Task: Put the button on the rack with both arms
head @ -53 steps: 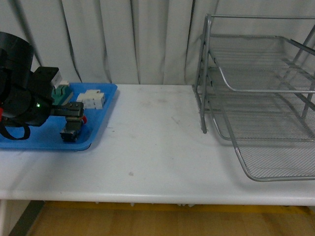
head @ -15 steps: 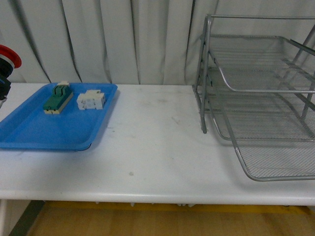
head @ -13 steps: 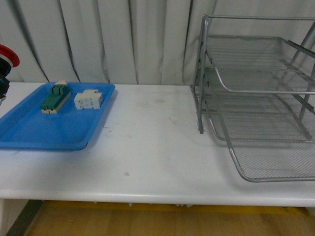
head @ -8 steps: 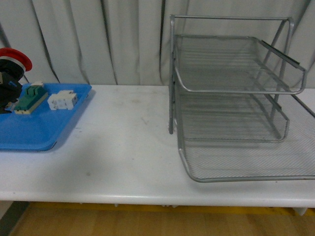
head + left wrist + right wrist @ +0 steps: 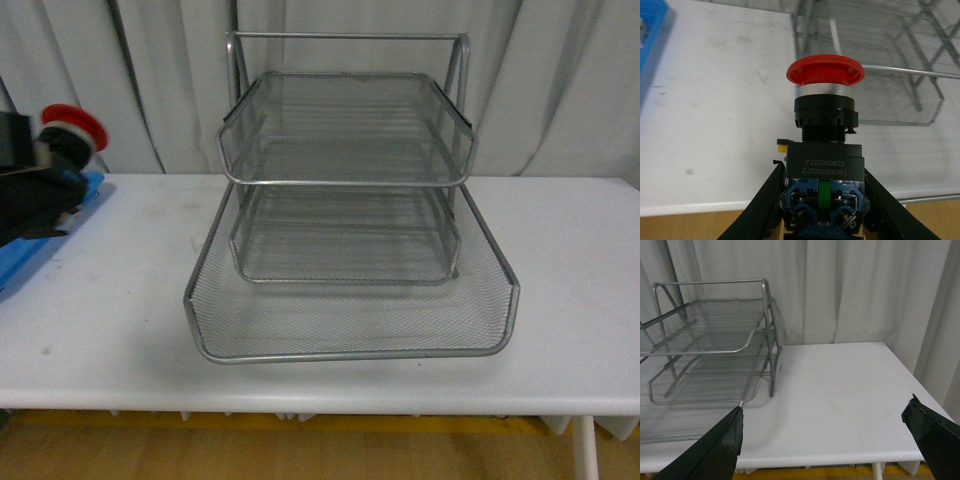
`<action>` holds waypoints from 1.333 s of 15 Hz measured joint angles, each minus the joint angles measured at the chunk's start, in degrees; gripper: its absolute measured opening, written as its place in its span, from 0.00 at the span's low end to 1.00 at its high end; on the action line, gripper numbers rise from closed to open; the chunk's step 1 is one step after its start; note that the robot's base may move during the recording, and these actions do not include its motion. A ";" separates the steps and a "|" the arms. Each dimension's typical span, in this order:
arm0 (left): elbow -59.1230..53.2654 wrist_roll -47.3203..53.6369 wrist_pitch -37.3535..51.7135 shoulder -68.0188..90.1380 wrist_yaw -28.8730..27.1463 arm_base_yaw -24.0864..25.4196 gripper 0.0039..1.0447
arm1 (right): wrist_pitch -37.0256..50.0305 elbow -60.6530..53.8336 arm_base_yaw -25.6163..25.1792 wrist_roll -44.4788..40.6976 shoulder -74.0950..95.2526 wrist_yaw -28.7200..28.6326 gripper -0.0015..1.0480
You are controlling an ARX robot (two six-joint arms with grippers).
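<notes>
The button [image 5: 824, 125] has a round red cap and a black-and-blue body, and my left gripper [image 5: 822, 200] is shut on that body. From the front, the button [image 5: 70, 125] shows at the far left, held above the table, left of the rack. The silver wire-mesh rack [image 5: 345, 180] stands in the middle of the white table, its lowest tray pulled out toward me. Part of the rack [image 5: 900, 60] lies beyond the red cap in the left wrist view. My right gripper [image 5: 825, 432] is open over bare table, with the rack [image 5: 710, 340] off to one side. The right arm is out of the front view.
A corner of the flat blue tray [image 5: 30, 250] shows at the left edge of the front view, and again in the left wrist view [image 5: 652, 30]. Grey curtains [image 5: 560, 90] hang behind the table. The table's front edge [image 5: 330, 400] is near.
The front view has swung right: the rack moved from the right side to the centre and the blue tray slid almost out at the left. The held button moved well up and to the side.
</notes>
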 joint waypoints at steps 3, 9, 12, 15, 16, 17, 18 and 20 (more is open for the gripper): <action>11.10 -0.22 -0.52 9.79 -1.25 -9.33 0.34 | -0.02 0.00 0.00 0.00 0.00 0.00 0.94; 21.59 1.99 -4.37 25.49 -3.06 -21.44 0.34 | -0.02 0.00 0.00 0.00 0.00 -0.02 0.94; 22.88 1.99 -5.11 27.82 -3.15 -21.51 0.34 | -0.02 0.00 0.00 0.00 0.00 -0.02 0.94; 28.92 3.37 -7.63 34.84 -5.14 -21.44 0.34 | -0.02 0.00 0.00 -0.02 0.00 -0.02 0.94; 31.56 4.13 -8.87 37.48 -5.51 -21.42 0.34 | -0.02 0.00 0.00 0.00 0.00 -0.02 0.94; 41.44 4.81 -14.95 46.77 -6.64 -20.09 0.34 | -0.02 -0.02 0.00 0.00 0.00 -0.02 0.94; 44.17 4.76 -16.50 48.78 -6.69 -19.71 0.34 | -0.02 -0.02 0.00 0.00 0.00 -0.02 0.94; 47.93 4.13 -17.70 50.95 -6.71 -19.08 0.49 | -0.02 0.00 0.00 0.00 0.00 -0.02 0.94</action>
